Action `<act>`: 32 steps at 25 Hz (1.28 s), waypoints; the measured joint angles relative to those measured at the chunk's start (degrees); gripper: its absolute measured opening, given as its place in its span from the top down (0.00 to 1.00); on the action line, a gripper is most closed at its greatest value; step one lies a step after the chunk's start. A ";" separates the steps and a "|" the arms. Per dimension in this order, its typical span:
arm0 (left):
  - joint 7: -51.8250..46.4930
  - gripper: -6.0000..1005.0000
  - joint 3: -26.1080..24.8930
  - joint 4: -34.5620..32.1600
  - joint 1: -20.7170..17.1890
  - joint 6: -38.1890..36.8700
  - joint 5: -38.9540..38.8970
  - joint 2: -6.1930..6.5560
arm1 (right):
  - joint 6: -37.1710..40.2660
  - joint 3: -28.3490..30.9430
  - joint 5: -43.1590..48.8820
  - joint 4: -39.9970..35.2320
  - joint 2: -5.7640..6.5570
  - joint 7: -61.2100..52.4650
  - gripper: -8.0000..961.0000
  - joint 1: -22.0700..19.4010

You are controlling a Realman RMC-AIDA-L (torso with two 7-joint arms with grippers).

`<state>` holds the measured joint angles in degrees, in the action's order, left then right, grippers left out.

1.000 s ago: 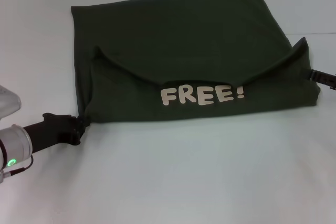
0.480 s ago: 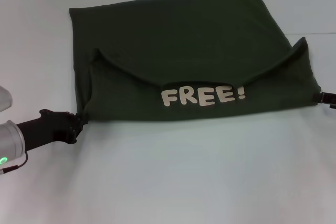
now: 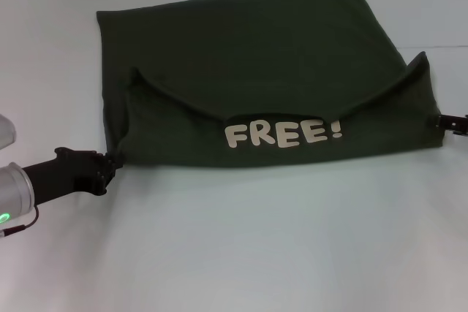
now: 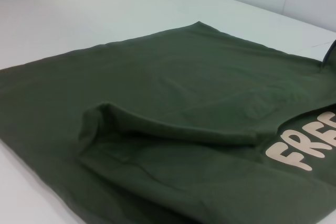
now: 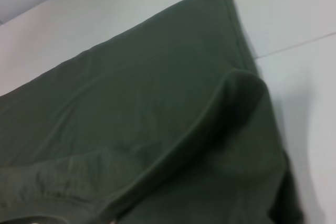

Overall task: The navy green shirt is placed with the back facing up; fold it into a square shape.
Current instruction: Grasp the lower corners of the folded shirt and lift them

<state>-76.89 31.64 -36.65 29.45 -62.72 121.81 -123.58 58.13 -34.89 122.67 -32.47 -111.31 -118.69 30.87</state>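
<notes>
On the white table (image 3: pixel 241 253), centre of the head view, lies the navy green shirt (image 3: pixel 248 56), spread wide from about 9 o'clock to 3 o'clock. Near hem has been brought up over the body: a flap with the cream "FREE!" lettering (image 3: pixel 281 134) now faces up along the near edge, its top edge sagging in a curve between two raised corners. Sleeves not visible, looks like they are tucked inside; can't confirm.

My left gripper (image 3: pixel 111 166) sits at 8 o'clock, touching the shirt's near-left corner. Fingertips run into the dark cloth, and they pinch it. My right gripper (image 3: pixel 447 122) is at 3 o'clock, only its tip showing at the frame edge, right at the shirt's near-right corner; finger state not readable. Wrist views show no fingers, just cloth: left wrist view has the flap's raised corner and part of the lettering, right wrist view the other raised corner (image 5: pixel 247 85) with a puffy, unflattened fold.

Progress, my judgement: roughly mid-task. One lengthwise fold is in but shallow and loose, flap covers only the near part. Outline is a wide rectangle, not a square.

Left to do, likely: flatten or extend this fold, then fold across the width to bring it to a square, smooth the corners. Risk: soft knit slumps, so the raised corners may collapse unevenly on release.
</notes>
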 joint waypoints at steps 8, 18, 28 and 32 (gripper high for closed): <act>-0.02 0.96 0.00 0.03 0.09 0.40 0.00 0.01 | -3.74 -3.60 0.03 1.26 -1.35 0.59 0.20 1.99; -0.02 0.96 0.00 0.15 0.34 0.51 0.00 0.07 | -4.35 -3.62 0.02 1.36 -1.56 0.56 0.22 1.54; -0.02 0.96 0.00 0.28 0.43 0.50 0.00 0.10 | -2.98 -4.23 -0.03 1.36 -1.54 0.63 0.25 1.40; -0.02 0.96 0.00 0.33 0.44 0.53 0.00 0.10 | -1.14 -3.88 -0.25 1.35 -1.54 0.75 0.33 1.29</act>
<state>-76.91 31.64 -36.32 29.89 -62.19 121.82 -123.48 56.99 -38.77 122.43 -31.12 -112.85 -117.94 32.17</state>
